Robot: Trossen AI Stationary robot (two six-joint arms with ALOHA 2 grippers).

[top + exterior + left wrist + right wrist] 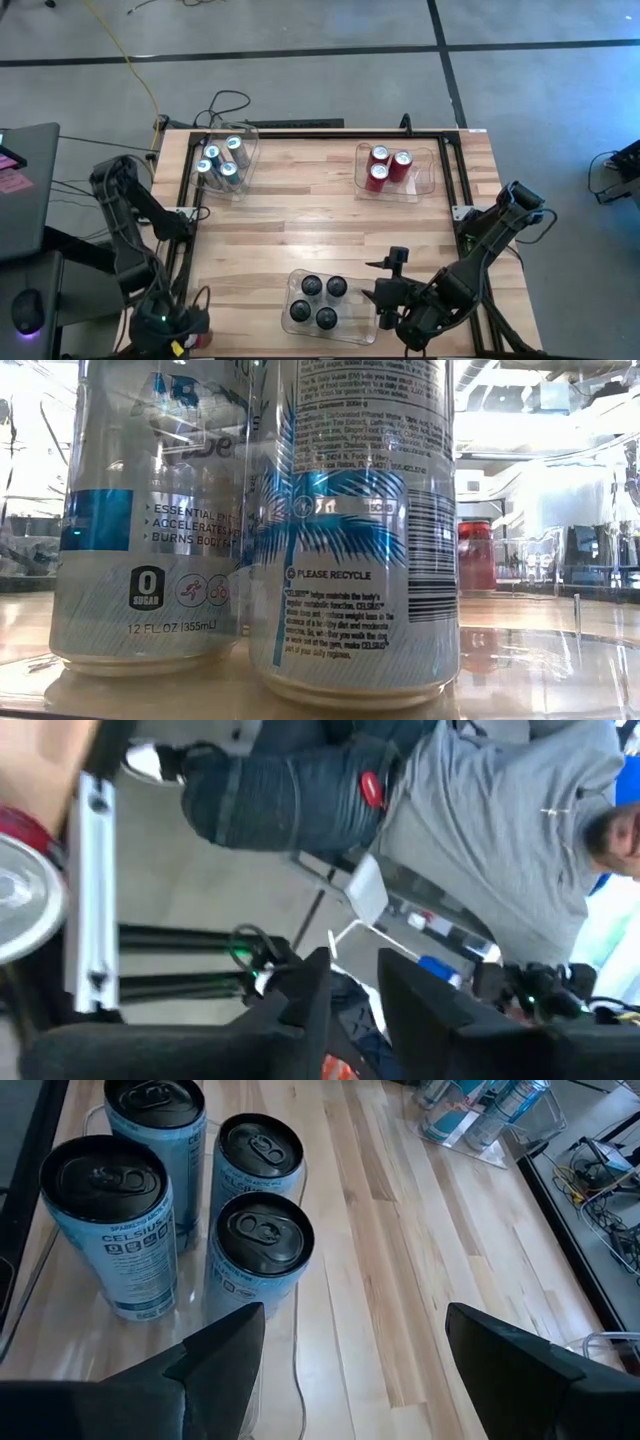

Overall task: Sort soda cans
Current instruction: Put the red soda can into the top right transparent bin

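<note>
Several silver-blue soda cans [222, 160] stand in a clear bin at the far left; two of them fill the low view [350, 530]. Three red cans [388, 168] stand in a clear bin at the far right. Several black-topped cans [260, 1250] stand in a clear bin [300, 325] at the near edge. My right gripper [355, 1340] hovers open just right of that bin. My left gripper [352, 990] is off the table's near left corner [185, 338], its fingers narrowly apart with nothing between them. A red can [20, 890] shows beside it, untouched.
Bare wooden tabletop [300, 220] lies between the three bins. A black frame rail [320, 132] runs along the far and side edges. A person in a grey top [480, 810] is beyond the table's near left corner. Cables [225, 105] lie on the floor behind.
</note>
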